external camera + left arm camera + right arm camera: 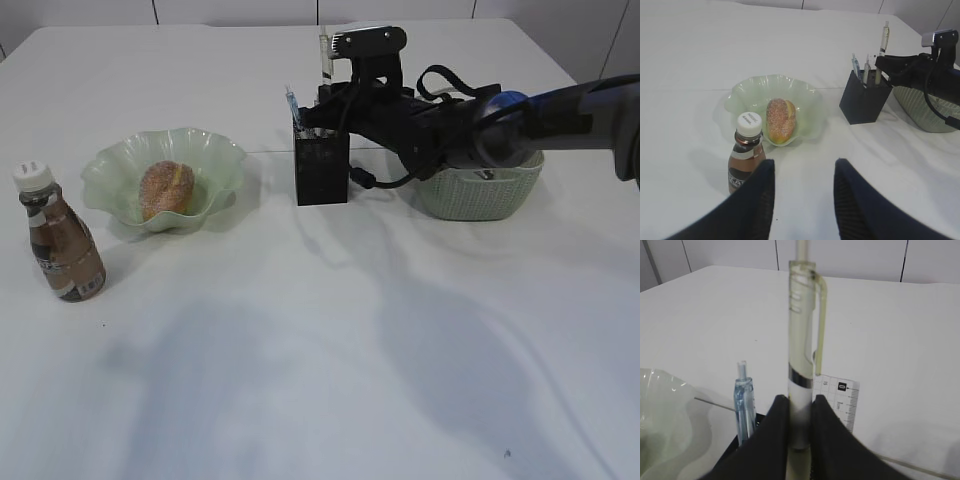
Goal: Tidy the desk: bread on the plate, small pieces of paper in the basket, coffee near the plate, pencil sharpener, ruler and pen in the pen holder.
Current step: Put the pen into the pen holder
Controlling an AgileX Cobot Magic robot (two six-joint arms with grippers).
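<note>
A plain white matte table with a seam across it is seen, backed by pale wall panels. Counted up: one bread sat in one ruffled green plate, one coffee stood just left of the plate, one black pen holder, one green basket right of it, two arms. Two pens are spotted: a blue pen already stood in the holder beside the clear ruler, and a pale pen pinched upright by the right tool, long axis vertical, clip end up, right over the holder. The left tool is held open, nothing in it, near the coffee.
</note>
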